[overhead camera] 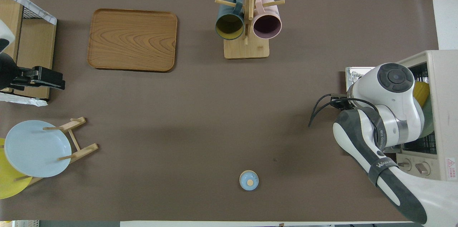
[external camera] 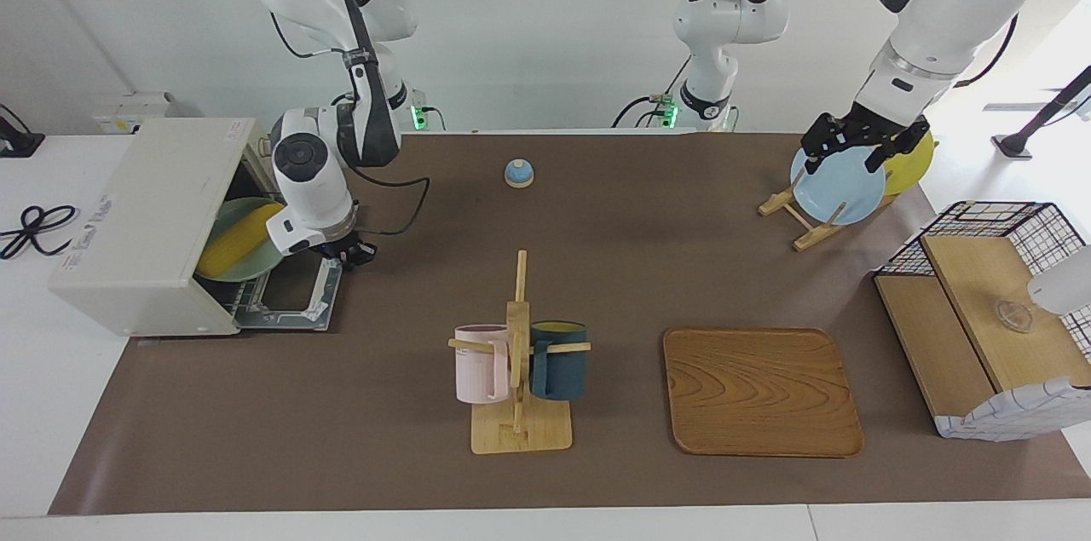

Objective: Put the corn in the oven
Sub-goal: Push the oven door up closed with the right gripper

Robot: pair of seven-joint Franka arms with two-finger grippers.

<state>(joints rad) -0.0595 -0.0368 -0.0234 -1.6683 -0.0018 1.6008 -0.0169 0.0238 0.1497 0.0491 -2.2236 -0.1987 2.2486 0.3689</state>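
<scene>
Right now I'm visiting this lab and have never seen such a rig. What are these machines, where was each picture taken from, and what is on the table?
These are two robot arms, each ending in a two-finger gripper. One picture looks across the table at the robots. The other looks steeply down from above their end.

The right gripper is low over the open door of the oven. The corn lies on a green plate in the oven's opening, not in the gripper. The left gripper hangs over the plate rack, which holds a blue plate and a yellow plate.

Also on the table are a mug stand with a pink mug and a dark mug, a wooden tray, a small blue knob and a basket.
</scene>
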